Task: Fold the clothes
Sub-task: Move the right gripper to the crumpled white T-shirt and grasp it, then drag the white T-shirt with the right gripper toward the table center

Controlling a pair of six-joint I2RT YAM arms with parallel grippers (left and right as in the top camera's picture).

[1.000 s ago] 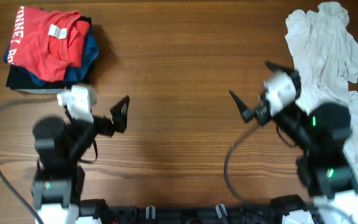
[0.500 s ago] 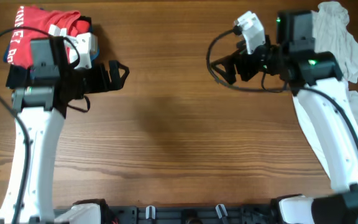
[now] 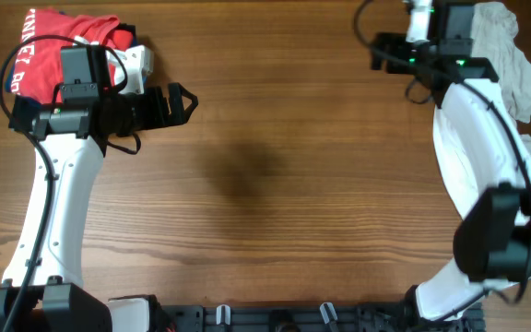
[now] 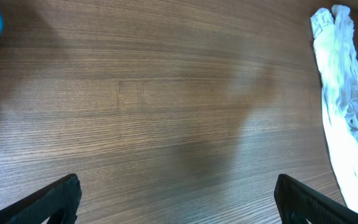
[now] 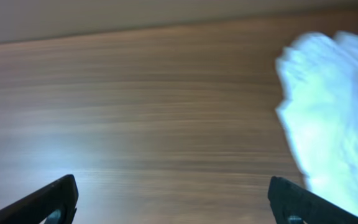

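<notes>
The brown wooden table (image 3: 265,184) has grain running side to side. A crumpled white T-shirt (image 3: 519,69) lies along its right edge, up to the far corner. At the far left corner sits a pile (image 3: 35,55) topped by a red shirt (image 3: 53,28).

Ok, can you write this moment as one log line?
stage: folding not begun | left gripper: open, empty, near red shirt | right gripper: open, empty, beside crumpled white shirt

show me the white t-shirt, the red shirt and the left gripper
white T-shirt (image 3: 510,65), overhead view, on its crumpled upper part
red shirt (image 3: 37,51), overhead view, on its lettered left side
left gripper (image 3: 184,103), overhead view, midway between its open jaws
</notes>
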